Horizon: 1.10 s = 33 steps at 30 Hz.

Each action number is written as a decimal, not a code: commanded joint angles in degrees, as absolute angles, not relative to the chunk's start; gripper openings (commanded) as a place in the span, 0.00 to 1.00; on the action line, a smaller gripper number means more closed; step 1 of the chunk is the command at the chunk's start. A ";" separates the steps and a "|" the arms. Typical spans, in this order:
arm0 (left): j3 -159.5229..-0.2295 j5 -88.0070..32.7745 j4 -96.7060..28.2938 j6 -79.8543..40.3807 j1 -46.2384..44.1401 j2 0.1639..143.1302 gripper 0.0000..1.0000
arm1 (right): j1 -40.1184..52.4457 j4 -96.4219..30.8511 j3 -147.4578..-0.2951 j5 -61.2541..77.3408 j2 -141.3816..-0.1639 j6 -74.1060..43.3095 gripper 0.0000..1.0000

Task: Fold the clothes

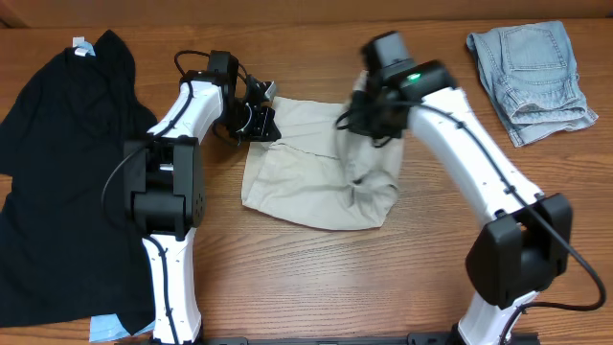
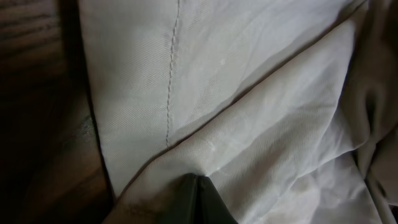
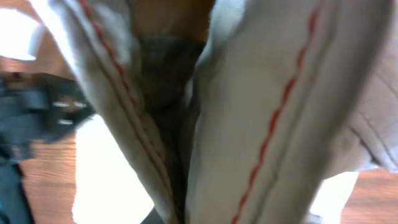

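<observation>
Cream shorts [image 1: 316, 182], mid-table, rumpled and, we judge, only partly folded, one edge pinched tight in our left gripper [image 1: 257, 117], a lifted fold clamped in our right gripper [image 1: 362, 115]; black top [image 1: 67, 144] at the left edge and denim shorts [image 1: 532, 77] at the far right corner not yet taken up.

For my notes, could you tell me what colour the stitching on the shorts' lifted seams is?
Red, on the shorts; clearest in the right wrist view.

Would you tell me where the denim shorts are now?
Overhead view: the denim shorts lie in the top-right corner, right of the cream shorts.
</observation>
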<state>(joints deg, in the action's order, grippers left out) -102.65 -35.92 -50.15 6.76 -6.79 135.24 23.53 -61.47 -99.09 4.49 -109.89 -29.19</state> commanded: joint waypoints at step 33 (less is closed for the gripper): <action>-142.80 -30.57 -75.81 -2.72 1.61 135.61 0.68 | 28.91 -64.36 -104.81 9.80 -111.53 -27.97 0.63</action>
<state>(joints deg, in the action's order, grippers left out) -137.75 -31.35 -75.13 0.08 1.06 135.57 28.77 -64.36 -105.60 14.35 -111.18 -27.51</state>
